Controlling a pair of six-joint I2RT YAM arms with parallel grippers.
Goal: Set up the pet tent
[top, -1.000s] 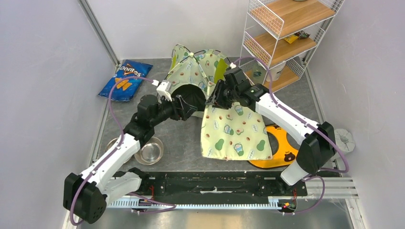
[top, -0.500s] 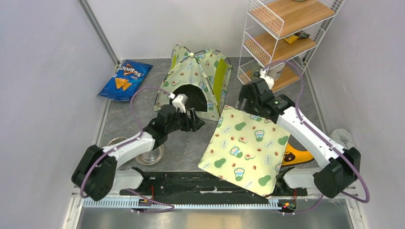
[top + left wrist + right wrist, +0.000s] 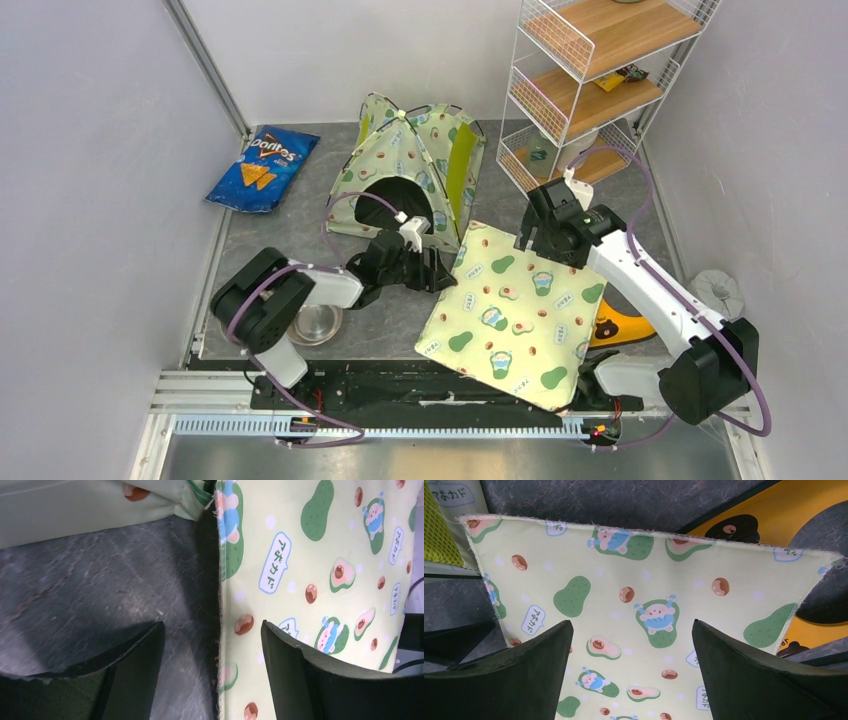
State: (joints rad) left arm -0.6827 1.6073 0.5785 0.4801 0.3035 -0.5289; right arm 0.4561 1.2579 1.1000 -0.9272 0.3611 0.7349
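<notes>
The pet tent (image 3: 410,170) stands upright at the back of the table, its dark round doorway facing the arms. The matching square mat (image 3: 515,305) lies flat in front of it, to the right. My left gripper (image 3: 440,268) is open, low over the mat's left edge; in the left wrist view that edge of the mat (image 3: 310,565) runs between the open gripper's (image 3: 212,645) fingers, and nothing is held. My right gripper (image 3: 530,235) is open above the mat's far edge. The right wrist view shows the mat (image 3: 649,580) below my empty right gripper (image 3: 632,625).
A blue Doritos bag (image 3: 262,167) lies at the back left. A steel bowl (image 3: 315,322) sits by the left arm. A yellow bear-face item (image 3: 615,322) pokes out from under the mat's right side. A white wire shelf rack (image 3: 590,80) stands back right, a grey bundle (image 3: 718,290) far right.
My right gripper opened and let go of the mat, which now lies flat. The left arm pulled back from the tent doorway to the mat's left edge.
</notes>
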